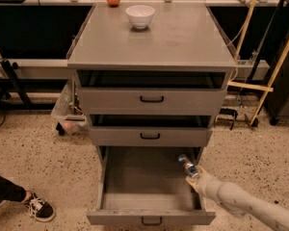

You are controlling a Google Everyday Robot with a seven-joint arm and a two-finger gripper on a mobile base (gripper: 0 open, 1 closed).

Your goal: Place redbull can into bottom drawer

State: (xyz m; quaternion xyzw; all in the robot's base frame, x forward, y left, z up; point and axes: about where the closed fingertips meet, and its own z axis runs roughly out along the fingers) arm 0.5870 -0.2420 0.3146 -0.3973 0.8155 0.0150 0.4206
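Jaws clamped on the can [187, 165] hover over the right wall of the open bottom drawer [135, 182]; the can tilts up and left of them. Released here, it could strike the wall below and tumble outside onto the floor [260, 158].

Speckled tan floor [33, 148], a grey cabinet [183, 42] against dark benches [33, 37], a wooden frame [250, 86] right; gripper [192, 176] low by the cabinet's front right.
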